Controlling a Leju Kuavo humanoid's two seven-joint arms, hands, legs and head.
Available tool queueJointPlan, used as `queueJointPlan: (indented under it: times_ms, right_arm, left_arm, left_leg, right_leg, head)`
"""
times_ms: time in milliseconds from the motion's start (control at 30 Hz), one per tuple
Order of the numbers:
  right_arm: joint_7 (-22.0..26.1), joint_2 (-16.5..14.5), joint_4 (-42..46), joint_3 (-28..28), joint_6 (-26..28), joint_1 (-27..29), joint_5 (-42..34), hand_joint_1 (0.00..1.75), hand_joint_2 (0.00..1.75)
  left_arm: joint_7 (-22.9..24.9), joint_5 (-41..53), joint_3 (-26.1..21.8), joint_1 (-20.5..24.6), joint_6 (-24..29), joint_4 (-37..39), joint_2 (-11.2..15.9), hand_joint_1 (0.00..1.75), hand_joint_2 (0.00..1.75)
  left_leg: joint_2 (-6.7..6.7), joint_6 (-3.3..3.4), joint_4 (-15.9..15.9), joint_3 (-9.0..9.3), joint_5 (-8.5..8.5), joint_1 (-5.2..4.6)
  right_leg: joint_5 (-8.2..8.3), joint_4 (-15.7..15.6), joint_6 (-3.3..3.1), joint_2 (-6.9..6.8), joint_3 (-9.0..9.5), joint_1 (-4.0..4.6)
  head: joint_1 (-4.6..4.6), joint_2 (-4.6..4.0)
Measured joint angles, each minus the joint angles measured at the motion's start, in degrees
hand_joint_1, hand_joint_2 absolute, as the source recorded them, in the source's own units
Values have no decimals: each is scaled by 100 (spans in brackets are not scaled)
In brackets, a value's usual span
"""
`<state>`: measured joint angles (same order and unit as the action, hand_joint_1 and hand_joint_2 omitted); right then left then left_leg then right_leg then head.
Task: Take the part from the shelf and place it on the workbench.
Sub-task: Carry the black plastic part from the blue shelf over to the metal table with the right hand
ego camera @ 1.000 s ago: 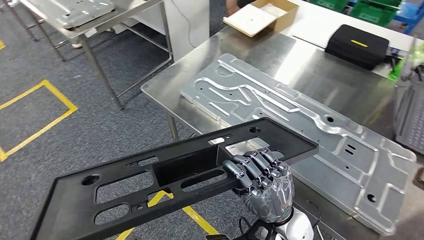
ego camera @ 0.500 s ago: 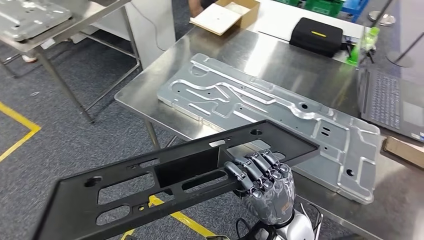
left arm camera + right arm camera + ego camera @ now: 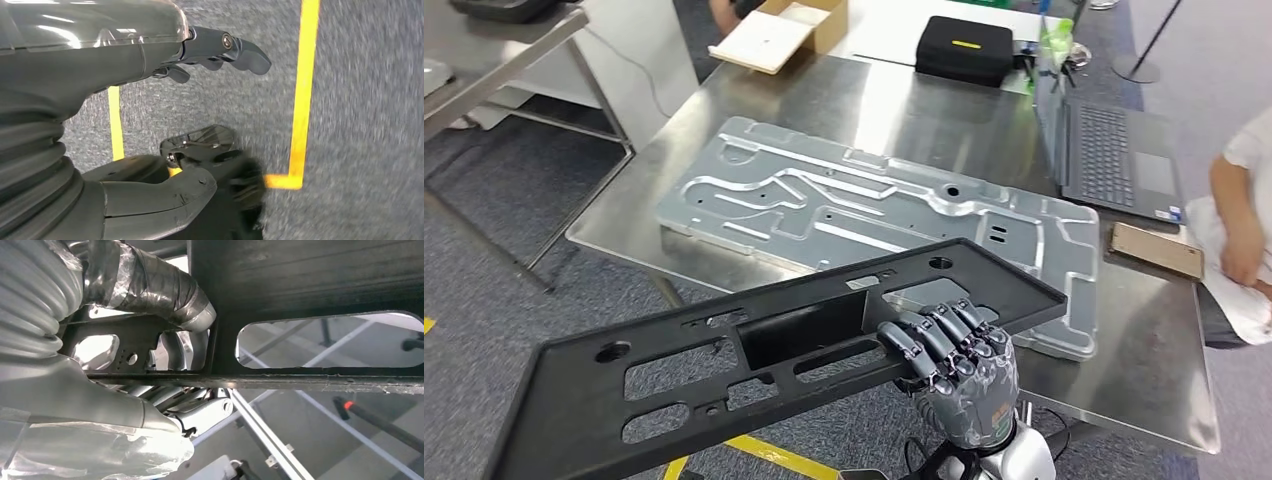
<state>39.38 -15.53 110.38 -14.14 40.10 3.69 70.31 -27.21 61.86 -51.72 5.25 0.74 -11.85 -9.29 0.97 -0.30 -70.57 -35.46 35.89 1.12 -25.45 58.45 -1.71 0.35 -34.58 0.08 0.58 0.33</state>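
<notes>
I can read no text, brand, number or sign in any view. The black case (image 3: 965, 48) at the far end of the workbench (image 3: 904, 105) carries a yellow bar, too small for me to tell whether it bears lettering. The black part (image 3: 764, 345) shows no legible characters.

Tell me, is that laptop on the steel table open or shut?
Open. The laptop on the workbench lies with its keyboard and touchpad showing; its thin raised screen is seen nearly edge-on.
</notes>
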Motion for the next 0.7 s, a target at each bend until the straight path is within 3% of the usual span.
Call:
queueJointPlan:
  times_ms: [33,67,100,167,200,267,333,400,500,533,567,600,700]
  right_arm:
    - [-1,-1,-6,0,-1,3,0,175,175]
    - [-3,-1,-14,0,-1,6,0,175,175]
    - [-4,-1,-21,0,-2,8,0,175,175]
    - [-14,-1,-31,0,-2,7,1,175,175]
    - [-24,-1,-37,0,-2,4,4,175,175]
    - [-61,-1,-49,0,-3,-2,23,175,175]
    - [-101,-1,-55,1,-3,-2,49,175,175]
    - [-136,0,-58,2,-2,-13,62,175,175]
    - [-174,2,-89,4,-2,-51,63,175,175]
    - [-180,3,-105,7,-2,-55,63,175,175]
    - [-185,4,-122,12,-2,-54,57,175,175]
    - [-197,4,-139,19,-2,-55,41,175,175]
    - [-274,4,-180,58,-2,-80,-48,175,175]
  left_arm:
    - [-1,-3,-7,-14,0,0,1,0,175]
    - [-1,-4,-13,-25,0,0,2,0,175]
    - [-2,-5,-18,-32,0,0,2,0,175]
    - [-1,-7,-25,-32,0,0,2,0,175]
    - [1,-7,-28,-26,0,0,3,0,175]
    - [8,-4,-34,-2,3,0,3,0,175]
    - [18,12,-36,23,15,0,4,0,175]
    - [32,46,-37,25,36,0,7,0,175]
    - [55,98,-37,9,52,0,9,0,175]
    - [64,106,-37,1,50,0,12,0,175]
    - [74,108,-37,-5,39,0,14,0,175]
    - [80,109,-37,-6,18,0,15,0,175]
    - [90,108,-37,2,-59,0,4,0,175]
  left_leg:
    - [-33,-8,-256,-151,56,0]
    - [-44,-15,-322,-222,-6,3]
    - [-55,-21,-187,-198,-167,8]
    - [-172,-29,460,40,-574,30]
    - [-243,-19,738,145,-687,34]
    - [-323,27,953,224,-709,22]
    - [-299,104,988,243,-737,12]
    - [-260,182,1036,270,-776,22]
    - [-183,231,1062,285,-785,15]
    - [-154,234,1061,287,-779,10]
    - [-130,234,1060,292,-770,9]
    - [-114,230,1060,303,-759,8]
    - [-95,193,1068,355,-719,4]
  right_leg:
    - [-9,13,-8,82,0,4]
    - [-19,32,-9,171,0,5]
    - [-31,58,0,261,1,0]
    - [-74,136,41,411,-8,-15]
    - [-100,188,67,467,-27,-13]
    - [-126,245,122,530,-66,-9]
    - [-127,243,184,559,-82,-22]
    - [-224,380,239,395,-139,-24]
    - [-667,1285,310,62,-583,-44]
    - [-749,1565,325,26,-736,-58]
    - [-723,1671,332,9,-805,-69]
    - [-590,1557,330,2,-762,-77]
    - [-89,524,264,-36,-259,-56]
  head:
    - [1,0]
    - [1,0]
    - [0,0]
    - [0,0]
    - [-1,0]
    - [2,0]
    - [2,0]
    - [4,0]
    - [8,0]
    - [8,0]
    - [8,0]
    - [9,0]
    - [9,0]
